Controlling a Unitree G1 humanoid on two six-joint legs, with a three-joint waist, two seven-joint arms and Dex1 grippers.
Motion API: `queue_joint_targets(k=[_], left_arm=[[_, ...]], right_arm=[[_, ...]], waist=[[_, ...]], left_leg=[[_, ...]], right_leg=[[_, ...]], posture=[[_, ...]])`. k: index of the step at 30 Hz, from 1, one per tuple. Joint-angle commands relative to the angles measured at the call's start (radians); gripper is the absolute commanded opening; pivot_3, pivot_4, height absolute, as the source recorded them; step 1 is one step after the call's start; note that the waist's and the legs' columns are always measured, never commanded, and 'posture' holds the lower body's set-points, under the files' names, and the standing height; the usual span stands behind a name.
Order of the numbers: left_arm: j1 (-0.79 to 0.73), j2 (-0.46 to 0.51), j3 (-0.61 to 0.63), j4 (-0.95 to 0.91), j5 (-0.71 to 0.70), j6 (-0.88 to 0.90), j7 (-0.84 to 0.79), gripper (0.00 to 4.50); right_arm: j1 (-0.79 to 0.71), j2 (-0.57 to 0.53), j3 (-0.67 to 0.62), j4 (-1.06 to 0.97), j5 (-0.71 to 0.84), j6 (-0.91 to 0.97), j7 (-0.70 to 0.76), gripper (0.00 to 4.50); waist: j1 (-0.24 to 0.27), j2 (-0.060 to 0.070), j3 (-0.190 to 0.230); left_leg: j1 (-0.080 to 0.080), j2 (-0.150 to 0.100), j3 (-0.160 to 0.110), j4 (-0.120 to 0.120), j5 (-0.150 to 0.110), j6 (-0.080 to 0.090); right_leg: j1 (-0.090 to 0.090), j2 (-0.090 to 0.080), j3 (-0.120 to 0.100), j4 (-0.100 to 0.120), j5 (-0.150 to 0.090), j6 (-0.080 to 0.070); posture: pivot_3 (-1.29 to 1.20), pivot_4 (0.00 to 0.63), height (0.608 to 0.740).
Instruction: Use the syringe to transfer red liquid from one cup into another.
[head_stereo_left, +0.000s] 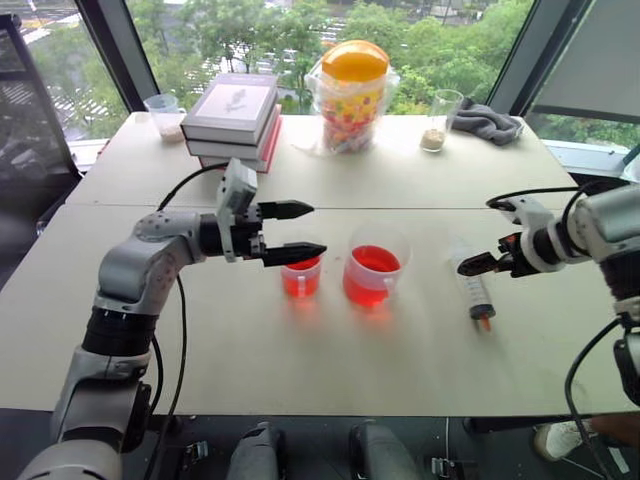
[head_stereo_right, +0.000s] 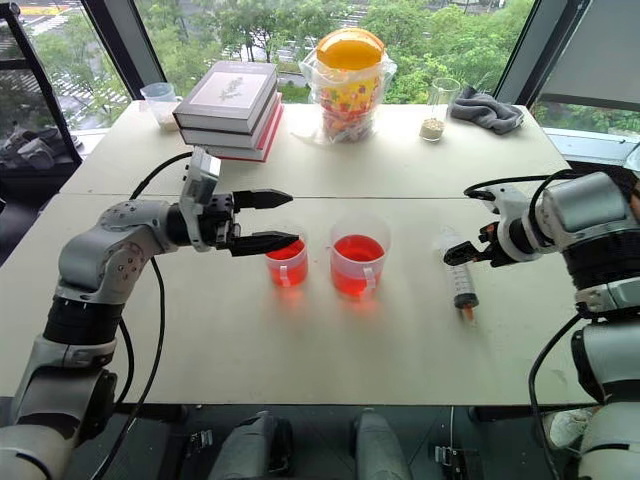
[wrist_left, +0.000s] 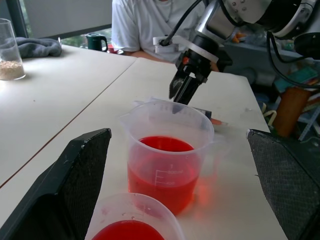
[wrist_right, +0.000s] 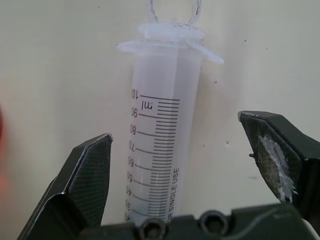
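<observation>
The syringe (head_stereo_left: 472, 285) lies flat on the table at the right, its orange tip toward the front edge. My right gripper (head_stereo_left: 470, 265) hangs just above its barrel (wrist_right: 160, 150), open, one finger on each side, not touching. The wider handled cup (head_stereo_left: 372, 272) stands mid-table with red liquid (wrist_left: 162, 172) in it. Left of it stands the smaller cup (head_stereo_left: 301, 276), which also holds red liquid. My left gripper (head_stereo_left: 318, 228) points right, level and open, its lower finger over the smaller cup's rim. In the left wrist view both cups sit between its fingers (wrist_left: 75, 185).
Along the table's far side stand a small cup with white contents (head_stereo_left: 163, 115), stacked books (head_stereo_left: 232, 115), a yellow-lidded jar (head_stereo_left: 352, 95), a glass with brown grains (head_stereo_left: 440, 122) and a grey cloth (head_stereo_left: 488, 122). A person in a white shirt (wrist_left: 150, 25) sits beyond the table's right end.
</observation>
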Motion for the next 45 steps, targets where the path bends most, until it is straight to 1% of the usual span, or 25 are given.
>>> queue_joint_targets(k=[1,5,9,10,12,13,15,16,17,21,23,25,27,29,30,31,33,34,35,37,39,41,42,45], left_arm=[[0.008,0.002,0.02,-0.044,-0.005,-0.021,0.016,4.5],[0.016,0.002,0.022,-0.051,-0.007,-0.024,0.028,4.5],[0.025,0.001,0.031,-0.06,-0.015,-0.023,0.043,4.5],[0.027,0.001,0.033,-0.063,-0.018,-0.022,0.047,4.5],[0.03,0.003,0.035,-0.067,-0.019,-0.021,0.051,4.5],[0.032,0.005,0.035,-0.069,-0.019,-0.022,0.053,4.5],[0.034,0.007,0.038,-0.072,-0.02,-0.023,0.056,4.5],[0.035,0.008,0.039,-0.073,-0.022,-0.023,0.057,4.5],[0.036,0.008,0.04,-0.074,-0.023,-0.023,0.058,4.5],[0.031,0.005,0.037,-0.072,-0.025,-0.025,0.061,4.5],[0.024,0.007,0.033,-0.068,-0.024,-0.024,0.056,4.5],[0.011,0.011,0.032,-0.056,-0.023,-0.023,0.048,4.5],[-0.005,0.015,0.029,-0.043,-0.023,-0.02,0.037,4.5],[-0.02,0.019,0.024,-0.027,-0.02,-0.02,0.023,4.5],[-0.028,0.02,0.021,-0.019,-0.019,-0.02,0.017,4.5],[-0.042,0.021,0.015,-0.006,-0.015,-0.022,0.009,4.5],[-0.075,0.021,0.004,0.027,-0.006,-0.026,-0.012,4.5],[-0.085,0.021,0.002,0.039,-0.003,-0.028,-0.02,4.5],[-0.098,0.022,-0.002,0.053,-0.001,-0.03,-0.029,4.5],[-0.118,0.023,-0.007,0.074,0.006,-0.034,-0.046,4.5],[-0.135,0.022,-0.012,0.088,0.012,-0.035,-0.062,4.5],[-0.15,0.021,-0.015,0.099,0.018,-0.035,-0.076,4.5],[-0.154,0.021,-0.015,0.103,0.02,-0.036,-0.081,4.5],[-0.17,0.026,-0.019,0.111,0.021,-0.031,-0.098,4.5]], right_arm=[[-0.056,0.036,0.023,0.103,-0.078,-0.075,0.049,4.44],[-0.095,0.101,0.059,0.228,-0.164,-0.155,0.096,4.44],[-0.134,0.165,0.061,0.331,-0.23,-0.202,0.131,4.44],[-0.14,0.176,0.066,0.346,-0.249,-0.216,0.142,4.22],[-0.15,0.195,0.072,0.365,-0.279,-0.229,0.168,3.55],[-0.152,0.202,0.076,0.37,-0.294,-0.234,0.181,3.08],[-0.153,0.213,0.08,0.374,-0.318,-0.238,0.205,1.99],[-0.151,0.216,0.082,0.368,-0.327,-0.236,0.217,1.55],[-0.15,0.219,0.081,0.361,-0.334,-0.23,0.229,1.41],[-0.153,0.207,0.051,0.305,-0.351,-0.189,0.241,1.41],[-0.161,0.183,-0.004,0.235,-0.335,-0.146,0.221,1.41],[-0.146,0.145,-0.081,0.092,-0.326,-0.127,0.174,1.41],[-0.134,0.124,-0.197,-0.082,-0.282,-0.062,0.141,1.41],[-0.093,0.136,-0.344,-0.289,-0.221,-0.071,0.108,1.41],[-0.073,0.145,-0.397,-0.375,-0.196,-0.079,0.095,1.41],[-0.066,0.179,-0.477,-0.475,-0.161,-0.076,0.07,1.41],[-0.05,0.3,-0.637,-0.642,-0.101,-0.165,-0.025,1.41],[-0.043,0.343,-0.681,-0.691,-0.087,-0.196,-0.063,1.41],[-0.035,0.422,-0.744,-0.751,-0.05,-0.226,-0.112,1.41],[-0.007,0.542,-0.823,-0.852,0.025,-0.233,-0.176,1.41],[0.067,0.631,-0.837,-0.94,0.065,-0.286,-0.223,1.41],[0.169,0.678,-0.801,-1.0,0.071,-0.367,-0.242,1.41],[0.201,0.689,-0.788,-1.014,0.075,-0.394,-0.252,1.41],[0.364,0.757,-0.723,-1.047,0.063,-0.531,-0.277,1.41]], waist=[[0.0,0.0,0.0],[-0.003,0.0,0.0],[-0.005,0.0,0.0],[-0.005,0.0,0.0],[-0.006,0.0,0.0],[-0.005,0.0,0.0],[-0.006,0.0,0.0],[-0.007,0.0,0.0],[-0.008,0.0,0.0],[-0.008,0.0,0.0],[-0.007,0.001,0.0],[-0.003,0.001,0.0],[0.001,0.001,0.0],[0.004,0.001,0.0],[0.004,0.001,0.0],[0.004,0.001,0.0],[0.0,0.001,0.0],[-0.001,0.001,0.0],[-0.001,0.001,0.0],[0.001,0.001,0.0],[0.004,0.001,0.0],[0.008,0.001,0.0],[0.007,0.001,0.0],[0.002,0.001,0.0]], left_leg=[[0.0,0.0,0.0,0.0,0.0,0.0],[0.0,0.0,0.0,0.0,0.0,0.0],[0.001,0.0,0.0,0.0,0.0,-0.001],[0.001,0.0,0.0,0.0,0.0,-0.001],[0.002,0.0,0.0,0.001,0.001,-0.001],[0.002,0.0,0.0,0.001,0.001,-0.001],[0.003,0.0,0.0,0.0,0.001,-0.001],[0.003,0.001,0.0,0.0,0.001,-0.001],[0.003,0.001,0.0,0.0,0.001,-0.001],[0.005,0.001,0.0,0.0,0.001,-0.001],[0.005,0.001,0.0,0.0,0.001,-0.002],[0.005,0.001,0.0,0.0,0.001,-0.002],[0.004,0.001,0.0,-0.001,0.001,-0.002],[0.003,0.001,0.0,-0.001,0.001,-0.002],[0.003,0.001,0.0,-0.001,0.001,-0.002],[0.002,0.001,0.0,-0.001,0.001,-0.002],[0.002,0.001,-0.001,-0.001,0.001,-0.002],[0.002,0.001,-0.001,-0.001,0.001,-0.002],[0.003,0.001,-0.001,-0.001,0.001,-0.002],[0.003,0.001,-0.002,-0.001,0.001,-0.003],[0.003,0.001,-0.003,-0.001,0.002,-0.003],[0.003,0.001,-0.003,0.0,0.002,-0.003],[0.003,0.001,-0.003,0.0,0.002,-0.003],[0.002,-0.001,-0.002,0.001,0.002,-0.003]], right_leg=[[0.0,0.0,0.0,0.0,0.0,0.0],[0.0,0.0,0.0,0.001,0.0,0.0],[0.001,0.0,0.0,0.001,0.0,0.0],[0.001,0.0,0.0,0.001,0.0,0.0],[0.002,0.0,0.0,0.001,0.0,0.0],[0.002,0.0,0.0,0.002,0.0,0.0],[0.002,0.001,0.0,0.003,0.0,0.0],[0.002,0.001,0.0,0.003,0.0,0.0],[0.002,0.001,0.0,0.003,0.0,0.0],[0.002,0.001,0.0,0.004,0.0,0.0],[0.002,0.001,0.0,0.004,0.0,0.0],[0.002,0.001,0.0,0.004,0.0,0.0],[0.001,0.001,0.0,0.004,0.0,0.0],[0.0,0.001,0.0,0.004,0.0,0.0],[0.001,0.001,-0.001,0.003,0.0,0.0],[0.001,0.001,-0.001,0.003,0.0,0.0],[0.001,0.001,-0.002,0.003,0.0,0.0],[0.001,0.001,-0.002,0.003,0.0,0.001],[0.001,0.001,-0.002,0.004,0.0,0.001],[0.001,0.002,-0.003,0.004,0.0,0.001],[0.002,0.001,-0.004,0.004,0.0,0.001],[0.003,0.001,-0.005,0.004,0.0,0.001],[0.004,0.0,-0.005,0.003,0.0,0.001],[0.004,-0.001,-0.004,0.003,0.0,0.001]], posture=[[0.0,0.15,0.74],[0.0,0.15,0.74],[0.0,0.15,0.74],[0.0,0.15,0.74],[0.0,0.15,0.74],[0.0,0.15,0.74],[0.0,0.15,0.74],[0.0,0.15,0.74],[0.0,0.15,0.74],[0.0,0.15,0.74],[0.0,0.15,0.74],[0.0,0.15,0.74],[0.0,0.15,0.74],[0.0,0.15,0.74],[0.0,0.15,0.74],[0.0,0.15,0.74],[0.0,0.15,0.74],[0.0,0.15,0.74],[0.0,0.15,0.74],[0.0,0.15,0.74],[0.0,0.15,0.74],[0.0,0.15,0.74],[0.0,0.15,0.74],[0.0,0.15,0.74]])
